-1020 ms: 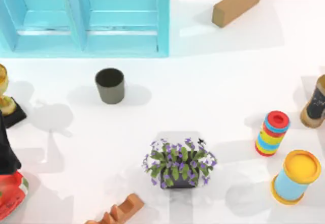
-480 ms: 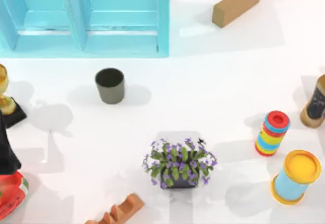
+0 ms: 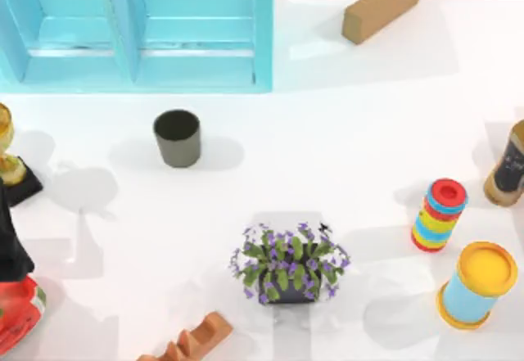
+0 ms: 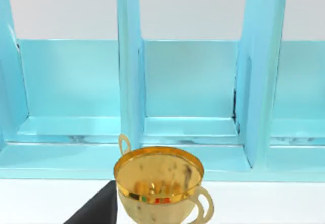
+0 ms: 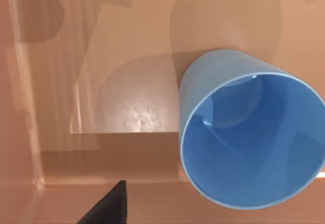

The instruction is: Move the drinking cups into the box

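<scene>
My left arm point(image 3: 10, 246) is a dark shape at the table's left edge, just nearer than the gold trophy point(image 3: 6, 144); can't tell its gripper state. Left wrist view looks level over the trophy point(image 4: 160, 183) at the box point(image 4: 190, 92), whose upright dividers split it into compartments, with a dark finger tip point(image 4: 96, 209) at the frame edge. From above, the box point(image 3: 262, 33) sits at the far left of the table. The grey cup point(image 3: 178, 137) stands upright, apart from the box on its near side. Flower pot point(image 3: 288, 264) centre near, orange block point(image 3: 192, 340) near edge. Brown block point(image 3: 381, 5) right of the box. Striped cylinder point(image 3: 440, 214), yellow-lidded canister point(image 3: 477, 284) and a brown jar point(image 3: 508, 169) on the right. Right wrist view: blue cup point(image 5: 251, 137), mouth towards the camera, on a tan surface, one dark finger tip point(image 5: 109, 206) beside it, not touching; grip state unclear.
</scene>
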### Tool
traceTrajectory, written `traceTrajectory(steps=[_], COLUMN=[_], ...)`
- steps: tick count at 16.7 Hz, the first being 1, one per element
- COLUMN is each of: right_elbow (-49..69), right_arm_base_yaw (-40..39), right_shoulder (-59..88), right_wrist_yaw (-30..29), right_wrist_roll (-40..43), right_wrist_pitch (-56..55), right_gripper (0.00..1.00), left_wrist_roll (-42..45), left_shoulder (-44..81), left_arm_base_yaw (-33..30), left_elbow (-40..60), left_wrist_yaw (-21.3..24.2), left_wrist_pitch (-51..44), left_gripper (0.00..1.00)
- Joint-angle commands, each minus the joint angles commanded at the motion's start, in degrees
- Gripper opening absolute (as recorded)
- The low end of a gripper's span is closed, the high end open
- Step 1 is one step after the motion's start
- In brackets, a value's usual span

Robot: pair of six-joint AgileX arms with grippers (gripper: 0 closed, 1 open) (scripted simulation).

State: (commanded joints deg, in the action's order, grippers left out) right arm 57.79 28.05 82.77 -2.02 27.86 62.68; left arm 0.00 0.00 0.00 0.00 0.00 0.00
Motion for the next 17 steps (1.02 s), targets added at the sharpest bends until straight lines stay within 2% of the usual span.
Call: traceTrajectory(steps=[5, 13, 17], right_elbow=[0.9, 19.9, 22.8], right_arm_base_yaw=[-0.1, 0.3, 0.3], right_shoulder=[0.1, 0.4, 0.0], right_wrist_yaw=[0.0, 0.0, 0.0], right_wrist_roll=[0.2, 0.5, 0.4], right_wrist_pitch=[0.9, 19.9, 22.8], right_gripper=[1.0, 1.0, 1.0], left_wrist_roll=[0.0, 0.0, 0.0], left_shoulder=[0.0, 0.0, 0.0], left_arm_base_yaw=[0.0, 0.0, 0.0], left_elbow=[0.0, 0.0, 0.0], left_wrist_yaw=[0.0, 0.0, 0.0], left_wrist_pitch=[0.0, 0.0, 0.0], left_gripper=[1.0, 1.0, 1.0])
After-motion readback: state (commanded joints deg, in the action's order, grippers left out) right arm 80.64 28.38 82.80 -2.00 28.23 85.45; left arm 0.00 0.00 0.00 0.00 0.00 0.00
